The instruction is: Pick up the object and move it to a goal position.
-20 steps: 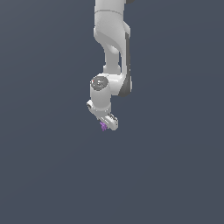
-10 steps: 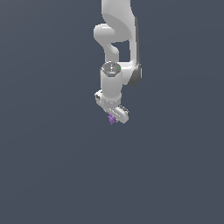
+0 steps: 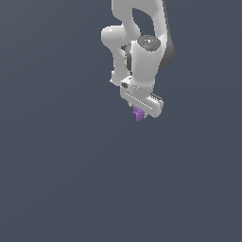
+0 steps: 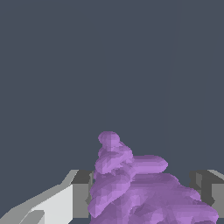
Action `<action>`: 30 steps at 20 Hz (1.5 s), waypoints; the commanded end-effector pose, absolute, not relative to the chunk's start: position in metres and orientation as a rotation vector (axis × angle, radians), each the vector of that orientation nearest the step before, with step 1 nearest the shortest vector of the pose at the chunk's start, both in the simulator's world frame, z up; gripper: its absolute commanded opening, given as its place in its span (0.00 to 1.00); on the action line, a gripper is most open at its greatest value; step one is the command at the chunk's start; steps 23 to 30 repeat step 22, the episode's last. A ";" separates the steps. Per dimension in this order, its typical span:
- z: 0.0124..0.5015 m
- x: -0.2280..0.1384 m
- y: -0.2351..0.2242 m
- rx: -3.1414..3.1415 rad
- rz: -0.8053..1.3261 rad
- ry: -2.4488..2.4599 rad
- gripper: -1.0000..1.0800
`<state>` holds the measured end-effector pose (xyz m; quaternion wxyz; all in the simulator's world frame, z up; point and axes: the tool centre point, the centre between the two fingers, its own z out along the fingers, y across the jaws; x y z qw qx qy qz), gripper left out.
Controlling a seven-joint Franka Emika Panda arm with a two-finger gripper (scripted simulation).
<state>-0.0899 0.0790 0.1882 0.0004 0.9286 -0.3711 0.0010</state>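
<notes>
The object is a tiny purple bumpy lump that pokes out under the white arm's hand in the exterior view. My gripper is shut on it, and most of the lump is hidden by the hand. In the wrist view the object fills the space between the two grey fingertips, with its bumpy tip sticking out past them. It hangs in the air, with only the plain grey-blue ground behind it.
The white arm comes down from the top of the exterior view. Plain grey-blue ground fills everything else in both views.
The arm has swung toward the exterior view's right and risen, carrying the purple lump with it. The wrist has turned, and the grip stays shut.
</notes>
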 end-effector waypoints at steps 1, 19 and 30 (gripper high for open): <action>0.211 -0.095 0.100 2.914 0.004 -1.166 0.00; 0.310 -0.110 0.192 2.917 0.000 -1.165 0.00; 0.312 -0.110 0.194 2.917 0.000 -1.165 0.00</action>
